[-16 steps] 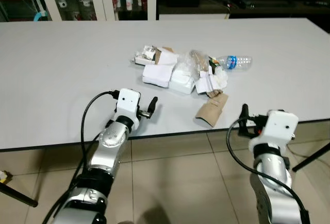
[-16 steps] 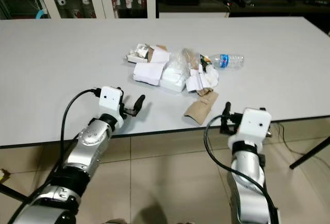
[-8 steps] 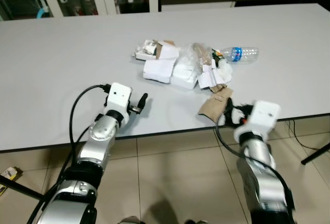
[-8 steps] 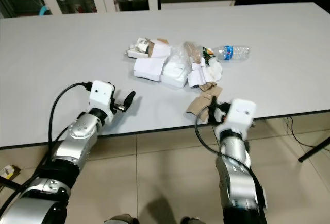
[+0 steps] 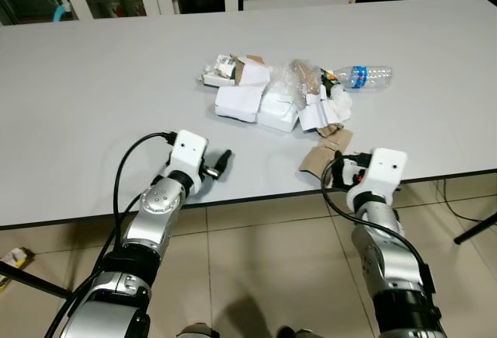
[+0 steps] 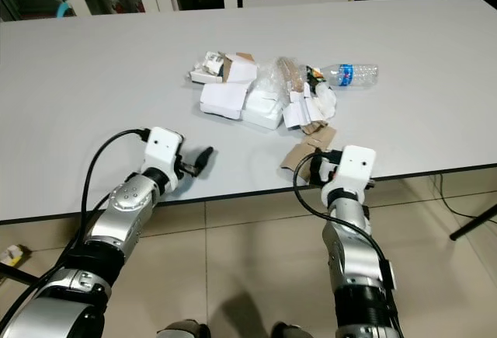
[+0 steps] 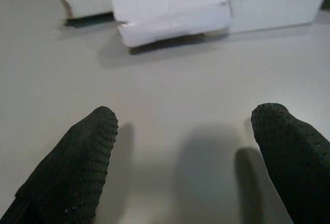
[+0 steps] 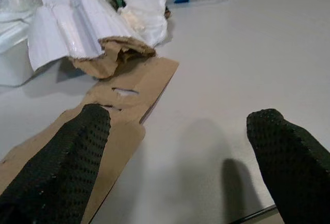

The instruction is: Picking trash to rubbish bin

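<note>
Two tools are hovering spread apart over the surface (image 5: pixel 93 105); the right tool (image 8: pixel 175 183) is sitting nearest the brown cardboard scrap (image 5: pixel 324 155), which is lying flat just ahead, stretching toward the trash pile (image 5: pixel 272 101).

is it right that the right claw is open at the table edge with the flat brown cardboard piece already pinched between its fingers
Not quite. The right claw is open at the white table edge, but the flat brown cardboard piece isn't pinched: the right wrist view shows it lying flat on the table beside one finger.
</note>
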You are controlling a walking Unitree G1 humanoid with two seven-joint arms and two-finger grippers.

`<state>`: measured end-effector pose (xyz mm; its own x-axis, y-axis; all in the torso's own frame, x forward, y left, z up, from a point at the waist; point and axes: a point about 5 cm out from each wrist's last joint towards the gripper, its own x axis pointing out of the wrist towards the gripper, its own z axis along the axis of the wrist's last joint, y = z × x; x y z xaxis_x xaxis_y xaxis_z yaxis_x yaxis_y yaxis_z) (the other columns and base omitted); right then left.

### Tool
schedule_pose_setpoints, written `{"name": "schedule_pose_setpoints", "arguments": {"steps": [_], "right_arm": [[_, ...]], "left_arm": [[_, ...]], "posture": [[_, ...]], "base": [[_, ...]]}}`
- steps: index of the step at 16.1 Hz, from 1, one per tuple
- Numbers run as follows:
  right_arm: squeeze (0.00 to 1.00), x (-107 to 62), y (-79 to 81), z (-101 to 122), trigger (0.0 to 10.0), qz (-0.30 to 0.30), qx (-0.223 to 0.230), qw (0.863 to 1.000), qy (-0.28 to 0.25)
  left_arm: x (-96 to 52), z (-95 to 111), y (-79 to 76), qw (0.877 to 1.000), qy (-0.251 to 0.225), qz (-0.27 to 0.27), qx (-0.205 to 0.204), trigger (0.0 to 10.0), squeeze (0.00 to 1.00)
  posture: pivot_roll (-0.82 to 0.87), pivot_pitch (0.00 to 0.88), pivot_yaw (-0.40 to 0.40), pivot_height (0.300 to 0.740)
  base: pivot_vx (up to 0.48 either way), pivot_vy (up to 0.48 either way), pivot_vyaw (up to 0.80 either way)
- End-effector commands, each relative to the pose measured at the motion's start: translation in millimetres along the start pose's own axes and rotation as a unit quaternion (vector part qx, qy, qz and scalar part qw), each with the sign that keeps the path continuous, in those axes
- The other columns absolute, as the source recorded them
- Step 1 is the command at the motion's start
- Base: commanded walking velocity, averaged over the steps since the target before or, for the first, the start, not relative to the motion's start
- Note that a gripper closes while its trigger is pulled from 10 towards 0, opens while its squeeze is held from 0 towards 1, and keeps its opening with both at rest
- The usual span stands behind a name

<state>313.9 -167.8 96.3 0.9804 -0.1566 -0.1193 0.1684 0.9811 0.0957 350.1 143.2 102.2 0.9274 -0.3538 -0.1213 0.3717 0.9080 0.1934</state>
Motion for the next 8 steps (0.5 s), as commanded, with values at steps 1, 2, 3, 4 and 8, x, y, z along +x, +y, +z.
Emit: {"name": "schedule_pose_setpoints", "arguments": {"steps": [1,2,3,4,8], "right_arm": [[0.00,3.2,-1.1,2,10.0,0.002,0.003,1.000,-0.002],[0.00,5.3,-1.6,2,10.0,0.004,-0.001,1.000,-0.003],[0.00,6.9,-2.7,4,10.0,0.006,-0.007,1.000,-0.006],[0.00,8.1,-4.5,5,10.0,0.005,-0.010,1.000,-0.009],[0.00,9.6,-10.1,6,10.0,0.003,-0.013,1.000,-0.013]], "left_arm": [[-4.2,-7,4.3,1.000,0.019,-0.011,-0.002,10.0,0.00],[-6.8,-7,8.4,0.999,0.017,-0.031,-0.005,10.0,0.00],[-9.2,-5,12.9,0.998,0.004,-0.057,0.003,10.0,0.00],[-10.2,-5,19.6,0.999,0.002,-0.052,0.012,10.0,0.00],[-5.9,-5,23.1,1.000,0.008,-0.024,0.006,10.0,0.00]], "posture": [[0.26,0.136,-0.020,0.740],[0.26,0.138,-0.027,0.740],[0.27,0.140,-0.033,0.740],[0.26,0.140,-0.040,0.740],[0.25,0.133,-0.045,0.740]], "base": [[0.000,0.000,0.00],[0.000,0.000,0.00],[0.000,0.000,0.00],[0.000,0.000,0.00],[0.000,0.000,0.00]]}}
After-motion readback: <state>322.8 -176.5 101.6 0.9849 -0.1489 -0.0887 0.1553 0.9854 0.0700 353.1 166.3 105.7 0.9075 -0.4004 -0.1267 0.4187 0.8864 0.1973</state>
